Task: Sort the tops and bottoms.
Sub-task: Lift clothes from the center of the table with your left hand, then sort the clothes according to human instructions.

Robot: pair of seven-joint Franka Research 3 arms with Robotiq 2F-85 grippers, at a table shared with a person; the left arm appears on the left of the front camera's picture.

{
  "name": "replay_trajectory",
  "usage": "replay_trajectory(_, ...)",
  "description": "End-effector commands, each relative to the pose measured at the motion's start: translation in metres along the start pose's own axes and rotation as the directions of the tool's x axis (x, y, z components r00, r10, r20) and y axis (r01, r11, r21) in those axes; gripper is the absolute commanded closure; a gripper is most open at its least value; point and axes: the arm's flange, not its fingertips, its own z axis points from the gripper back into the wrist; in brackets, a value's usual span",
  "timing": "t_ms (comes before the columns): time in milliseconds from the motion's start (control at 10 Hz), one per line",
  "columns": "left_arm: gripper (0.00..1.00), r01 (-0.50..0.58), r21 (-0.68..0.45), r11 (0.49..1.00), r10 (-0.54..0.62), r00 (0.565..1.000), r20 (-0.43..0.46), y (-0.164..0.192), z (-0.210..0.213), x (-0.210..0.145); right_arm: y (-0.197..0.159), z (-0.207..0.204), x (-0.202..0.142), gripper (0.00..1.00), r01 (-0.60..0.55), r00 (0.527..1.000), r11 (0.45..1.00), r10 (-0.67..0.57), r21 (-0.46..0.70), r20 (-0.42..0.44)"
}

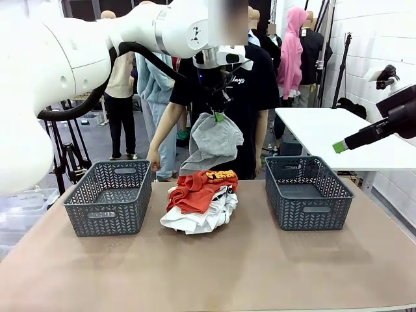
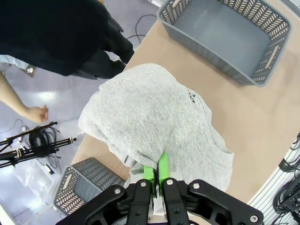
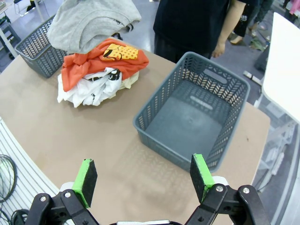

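My left gripper (image 1: 220,116) hangs above the middle of the table, shut on a grey garment (image 1: 214,140) that dangles over the clothes pile. In the left wrist view the green pads (image 2: 150,172) pinch the grey garment (image 2: 150,117) at its edge. Below it lies a red-orange T-shirt (image 1: 200,185) with a yellow-black graphic on top of a white T-shirt (image 1: 198,218) with black lettering. My right gripper (image 1: 338,147) is held high at the right, open and empty (image 3: 143,178), looking down on the right basket (image 3: 192,117) and the pile (image 3: 101,61).
Two grey lattice baskets flank the pile, the left basket (image 1: 110,198) and the right basket (image 1: 307,193), neither holding anything. A person in a black T-shirt stands at the far edge, one hand (image 1: 154,162) near the left basket. A white table (image 1: 338,130) stands behind on the right.
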Motion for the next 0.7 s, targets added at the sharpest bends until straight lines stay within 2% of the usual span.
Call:
replay_trajectory(0,1.0,-0.001,0.003,1.0,0.001,1.0,0.004,0.0006,0.0034,-0.0001,-0.0011,-0.0007,-0.0014,0.0,0.0,1.0,1.0,0.0,0.014,-0.001)
replay_trajectory(600,1.0,-0.001,0.003,1.0,0.001,1.0,0.004,0.0006,0.0034,-0.0001,-0.0011,-0.0007,-0.0014,0.0,0.0,1.0,1.0,0.0,0.014,-0.001)
